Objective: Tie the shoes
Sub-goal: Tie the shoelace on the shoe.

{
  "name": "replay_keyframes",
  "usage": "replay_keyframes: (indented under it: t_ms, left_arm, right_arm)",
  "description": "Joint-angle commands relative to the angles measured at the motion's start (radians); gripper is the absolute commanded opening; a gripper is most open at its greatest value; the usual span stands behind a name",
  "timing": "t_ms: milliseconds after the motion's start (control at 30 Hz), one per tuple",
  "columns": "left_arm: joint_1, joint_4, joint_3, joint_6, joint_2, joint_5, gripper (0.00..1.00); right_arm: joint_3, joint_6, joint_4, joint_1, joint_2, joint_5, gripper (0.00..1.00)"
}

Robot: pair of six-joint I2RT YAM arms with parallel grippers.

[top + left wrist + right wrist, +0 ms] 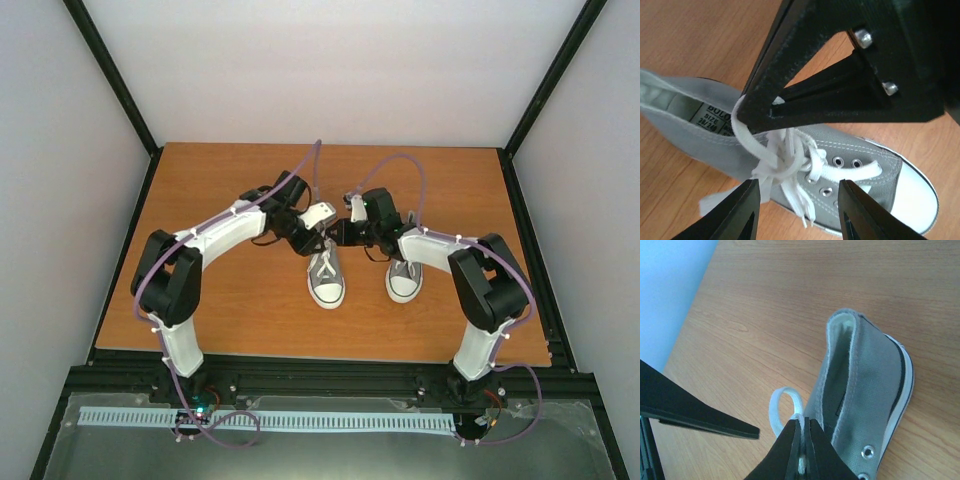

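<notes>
Two grey shoes with white toe caps stand side by side on the table, one on the left [326, 282] and one on the right [404, 280]. Both grippers meet over the left shoe's laces. My right gripper [802, 426] is shut on a white lace loop [781, 405] beside the shoe's collar [865, 385]. A loose white knot [781, 161] sits on the shoe's tongue. My left gripper [799, 186] hangs open just above it, one finger [742, 212] on each side, gripping nothing. The black right gripper [840, 75] fills the top of the left wrist view.
The wooden table [230, 310] is fenced by black frame rails [320, 360] and white walls. Purple cables [400, 165] arch over both wrists. The right arm's elbow [490, 280] stands close to the right shoe.
</notes>
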State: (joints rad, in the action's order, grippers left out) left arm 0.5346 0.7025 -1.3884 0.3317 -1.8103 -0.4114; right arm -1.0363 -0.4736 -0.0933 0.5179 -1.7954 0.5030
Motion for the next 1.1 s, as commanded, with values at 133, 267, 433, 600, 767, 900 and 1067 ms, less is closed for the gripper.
replay_keyframes:
  t_ms: [133,267,433,600,767,900,1067]
  left_arm:
    - [0.056,-0.158,0.050,-0.043,-0.016,0.122,0.47]
    - [0.059,-0.209,0.059,-0.046,-0.032,0.156,0.41]
    - [0.059,-0.241,0.057,-0.059,-0.055,0.153,0.27]
    - [0.059,-0.235,0.071,-0.025,-0.052,0.095,0.18]
    - [0.060,-0.234,0.082,0.013,-0.048,0.087,0.11]
    - [0.059,-0.244,0.090,0.032,-0.049,0.072,0.08]
    - [0.059,-0.237,0.097,0.069,-0.044,0.040,0.07]
  right_arm:
    - [0.057,-0.106,-0.076,0.008,0.063,-0.040,0.03]
    - [0.056,-0.127,-0.083,0.008,0.060,-0.032,0.04]
    - [0.054,-0.141,-0.078,0.008,0.062,-0.040,0.05]
    - [0.046,-0.117,-0.052,0.008,0.081,-0.031,0.24]
    - [-0.010,0.074,0.074,-0.021,0.121,0.013,0.53]
    - [-0.055,0.315,0.214,-0.114,0.123,0.133,0.59]
    - [-0.108,0.623,0.324,-0.209,0.080,0.459,0.64]
